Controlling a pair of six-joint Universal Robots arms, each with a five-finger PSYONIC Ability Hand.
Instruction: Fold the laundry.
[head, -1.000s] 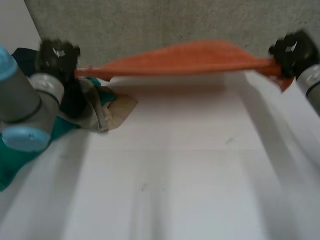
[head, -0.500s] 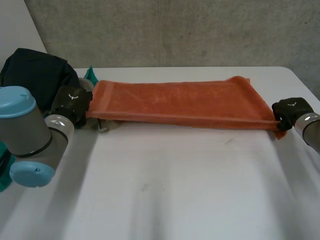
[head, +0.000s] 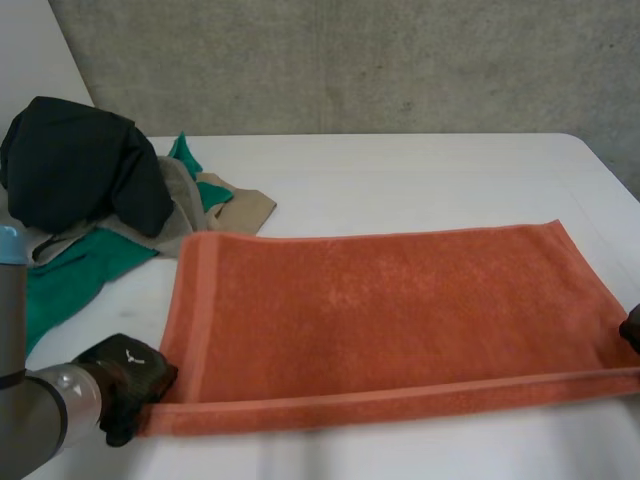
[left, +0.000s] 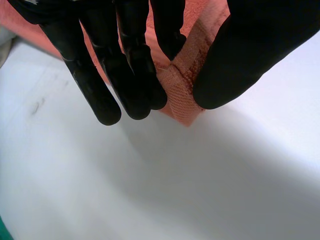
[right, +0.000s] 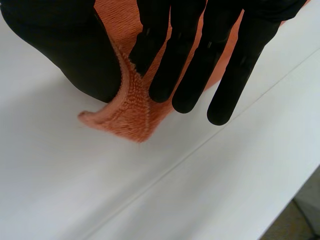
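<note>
An orange towel (head: 390, 315) lies spread flat across the white table (head: 400, 180), long side running left to right. My left hand (head: 125, 385) pinches its near left corner (left: 182, 90) between thumb and fingers, close to the table. At the near right corner (right: 127, 112) my right hand (head: 631, 327) pinches the cloth the same way, thumb against fingers. The near edge is stretched straight between the two hands.
A heap of laundry sits at the back left: a black garment (head: 85, 165), a tan piece (head: 235, 210) and green cloth (head: 70, 275). The table's right edge (right: 280, 165) runs just past my right hand. A grey wall stands behind the table.
Both hands have pulled the towel toward the near side and lowered it. It was stretched between the hands and held up at the back; now it lies spread flat.
</note>
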